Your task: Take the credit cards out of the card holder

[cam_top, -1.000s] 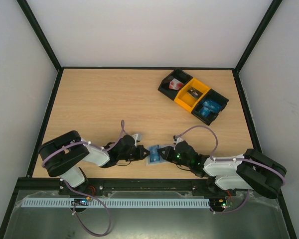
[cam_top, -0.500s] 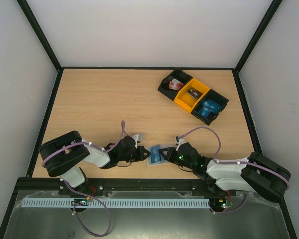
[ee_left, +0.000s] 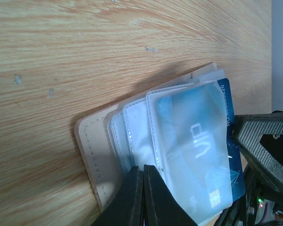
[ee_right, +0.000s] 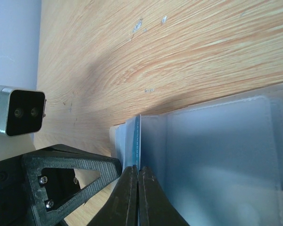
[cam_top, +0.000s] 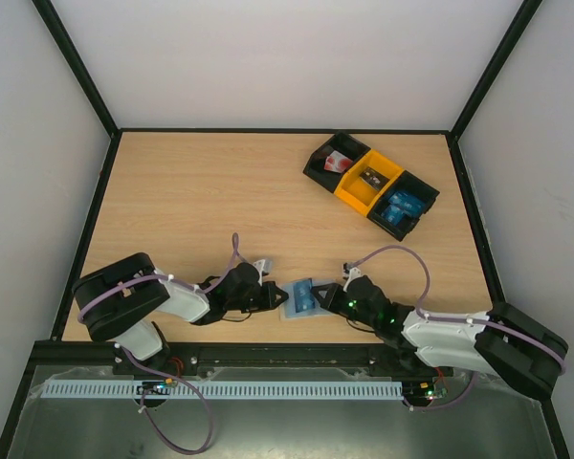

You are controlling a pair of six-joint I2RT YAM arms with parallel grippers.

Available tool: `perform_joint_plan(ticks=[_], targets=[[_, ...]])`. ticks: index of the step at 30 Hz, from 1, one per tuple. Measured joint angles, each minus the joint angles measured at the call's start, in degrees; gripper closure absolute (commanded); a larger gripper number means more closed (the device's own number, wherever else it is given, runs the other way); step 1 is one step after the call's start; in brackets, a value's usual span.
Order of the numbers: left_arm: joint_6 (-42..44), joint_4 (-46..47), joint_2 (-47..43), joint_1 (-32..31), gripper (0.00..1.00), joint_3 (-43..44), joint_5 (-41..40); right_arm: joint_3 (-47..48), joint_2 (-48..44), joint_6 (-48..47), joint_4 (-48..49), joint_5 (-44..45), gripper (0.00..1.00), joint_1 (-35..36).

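Right claw has just snapped shut, and my right arm is swinging its elbow out to the right. The holder has crept a little right with it, still near the front middle of the surface. Left claw stays clamped on the holder's edge. A blue card pokes out of a pocket toward the right claw, so the pull looks begun, not done. The right claw pinches a thin blue edge, the card, I reckon. Both arms reach inward and low, claws facing across the holder.
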Motion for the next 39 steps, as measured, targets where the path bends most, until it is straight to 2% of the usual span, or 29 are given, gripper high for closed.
perform_joint_plan(ticks=[15, 20, 22, 24, 30, 33, 39], targets=[[0.0, 0.0, 0.0, -0.1, 0.97, 0.0, -0.2, -1.5, -8.1, -1.0, -4.1, 2.2, 0.98, -0.5], [0.0, 0.0, 0.0, -0.1, 0.94, 0.0, -0.2, -1.7, -8.2, -0.9, -4.6, 1.5, 0.98, -0.5], [0.0, -0.6, -0.2, -0.1, 0.89, 0.2, -0.2, -1.7, -7.5, -0.9, -4.6, 1.1, 0.98, -0.5], [0.2, -2.0, -0.7, -0.1, 0.79, 0.9, 0.0, -1.8, -7.2, -0.7, -5.0, 1.1, 0.98, -0.5], [0.7, -13.8, -5.4, -0.3, 0.74, 4.2, -2.2, -1.8, -7.2, -0.2, -5.4, 1.4, 0.98, -0.5], [0.9, -19.3, -8.9, -0.2, 0.74, 5.1, -4.1, -1.8, -7.2, 0.1, -5.5, 1.4, 0.98, -0.5], [1.2, -19.9, -9.0, -0.5, 0.81, 6.8, -2.8, -1.8, -7.2, 0.6, -5.4, 1.4, 0.98, -0.5]])
